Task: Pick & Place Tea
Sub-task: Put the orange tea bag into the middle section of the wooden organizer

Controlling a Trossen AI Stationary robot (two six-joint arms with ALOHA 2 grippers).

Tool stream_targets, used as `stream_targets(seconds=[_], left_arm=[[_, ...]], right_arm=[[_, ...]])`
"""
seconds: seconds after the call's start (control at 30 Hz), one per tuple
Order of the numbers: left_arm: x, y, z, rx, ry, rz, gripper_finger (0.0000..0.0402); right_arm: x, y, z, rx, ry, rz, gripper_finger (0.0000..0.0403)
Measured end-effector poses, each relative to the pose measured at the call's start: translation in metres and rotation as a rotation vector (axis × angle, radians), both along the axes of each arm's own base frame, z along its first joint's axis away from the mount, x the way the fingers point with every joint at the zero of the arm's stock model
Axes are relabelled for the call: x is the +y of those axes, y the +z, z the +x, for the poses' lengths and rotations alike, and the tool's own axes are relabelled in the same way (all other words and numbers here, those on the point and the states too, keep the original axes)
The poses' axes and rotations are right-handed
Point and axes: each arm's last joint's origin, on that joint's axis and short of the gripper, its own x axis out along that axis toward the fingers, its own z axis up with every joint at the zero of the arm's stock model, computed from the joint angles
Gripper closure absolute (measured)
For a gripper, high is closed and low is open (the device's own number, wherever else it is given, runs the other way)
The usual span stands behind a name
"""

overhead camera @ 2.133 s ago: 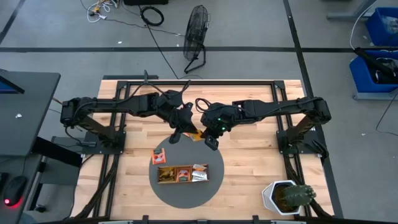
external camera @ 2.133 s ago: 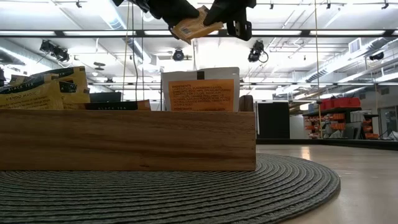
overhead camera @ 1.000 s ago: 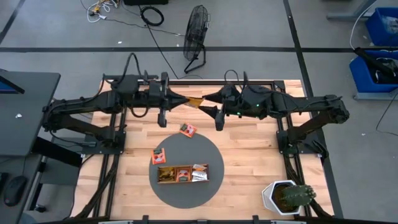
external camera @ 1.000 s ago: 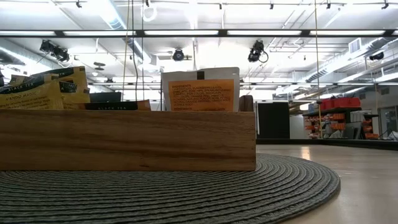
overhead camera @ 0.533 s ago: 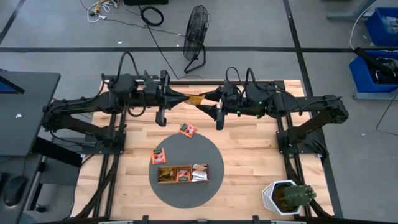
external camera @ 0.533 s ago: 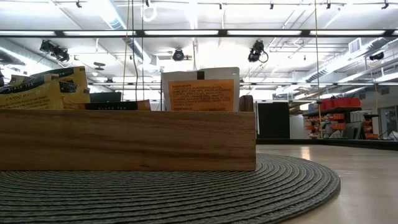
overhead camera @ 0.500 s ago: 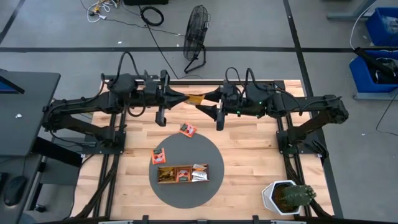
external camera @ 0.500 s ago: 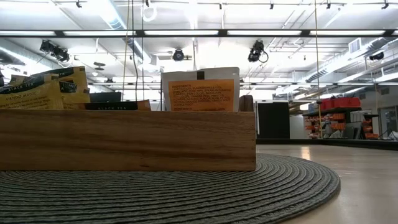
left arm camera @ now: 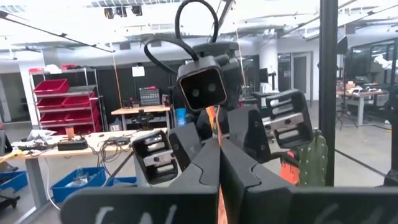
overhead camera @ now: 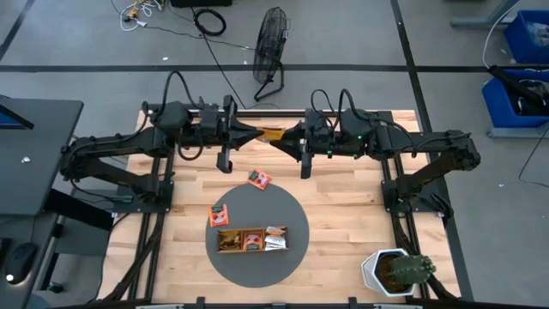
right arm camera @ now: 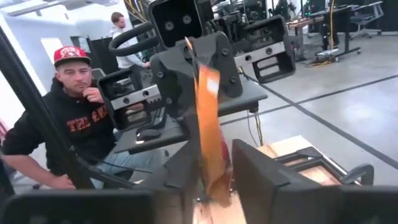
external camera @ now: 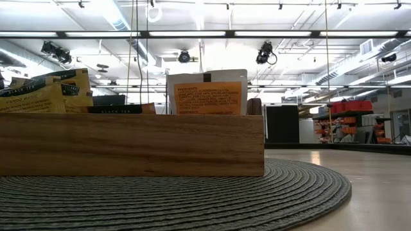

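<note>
An orange tea sachet [overhead camera: 271,134] hangs in mid-air high over the table's far part, between my two grippers. My left gripper [overhead camera: 257,133] is shut on its left end. My right gripper [overhead camera: 289,137] faces it from the table's right and is open. In the right wrist view its two fingers stand on either side of the sachet's [right arm camera: 208,130] free end. Lower on the table a wooden tray [overhead camera: 251,241] with several sachets rests on a round grey mat [overhead camera: 257,266]. One sachet [overhead camera: 220,216] lies on the mat and another [overhead camera: 258,178] on the bare wood. My left gripper pinches the sachet's left end [left arm camera: 215,122] between its two shut fingers [right arm camera: 180,74]. The fingers lie level and point toward the table's right. The sachet is lifted clear, stands on edge and sticks out toward the right gripper. My right gripper: whether a finger [right arm camera: 183,168] touches the sachet, I cannot tell.
The low view shows the tray's wooden wall [external camera: 128,144] with sachets [external camera: 209,96] standing up in it. A potted cactus [overhead camera: 396,271] sits at the table's near right corner. A person in a red cap [right arm camera: 68,118] is in the room behind the left arm.
My right gripper has risen, and its open fingers now reach around the sachet's free end. Both grippers and the sachet have drifted slightly toward the far edge. My left gripper has kept its hold.
</note>
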Motion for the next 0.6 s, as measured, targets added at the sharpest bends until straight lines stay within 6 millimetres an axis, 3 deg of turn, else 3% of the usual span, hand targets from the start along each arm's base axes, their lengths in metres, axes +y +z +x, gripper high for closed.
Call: stream_targets(seconds=[0.23, 0.6], left_arm=[[0.001, -0.003, 0.004, 0.015, 0.000, -0.001, 0.0400], [0.001, -0.007, -0.001, 0.088, 0.003, -0.011, 0.0360]], right_arm=[[0.001, -0.003, 0.000, 0.033, 0.024, -0.001, 0.0390], [0.001, -0.012, -0.001, 0.120, 0.022, -0.006, 0.0398]])
